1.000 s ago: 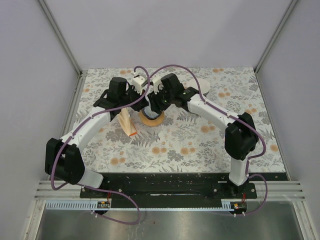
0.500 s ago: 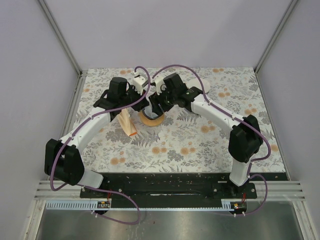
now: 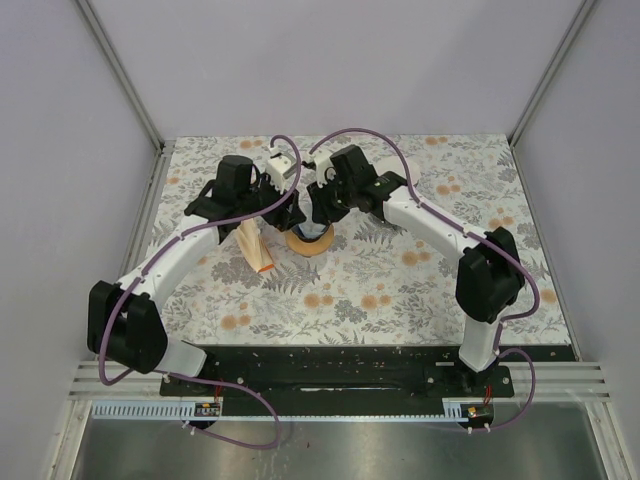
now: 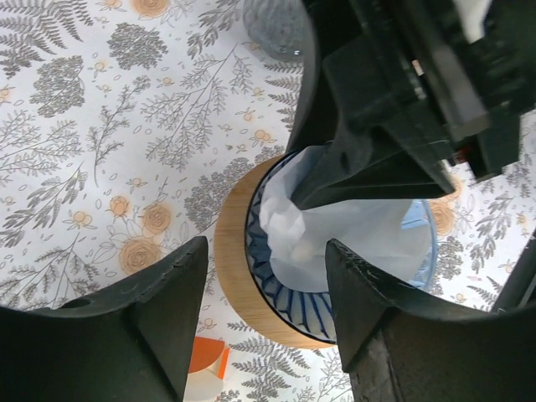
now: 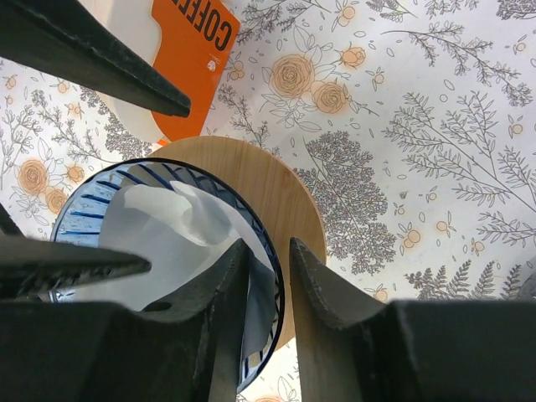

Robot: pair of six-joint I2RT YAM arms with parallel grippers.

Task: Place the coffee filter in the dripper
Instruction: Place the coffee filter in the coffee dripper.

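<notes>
Two grippers hover over the dripper [image 4: 258, 270], whose cone holds the crumpled coffee filter [image 4: 360, 243]; with the left gripper [image 4: 266, 251] released and the right gripper [image 5: 268, 251] narrowed, its hold impossible to tell, gently pressing the paper against the ribs should seat it.

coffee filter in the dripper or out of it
In. The white coffee filter sits inside the blue ribbed dripper on its wooden base, crumpled, not spread smoothly against the wall.

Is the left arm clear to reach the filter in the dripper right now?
Probably only partly: the left gripper hangs open above the filter in the dripper, but the right gripper crowds its far side.
</notes>
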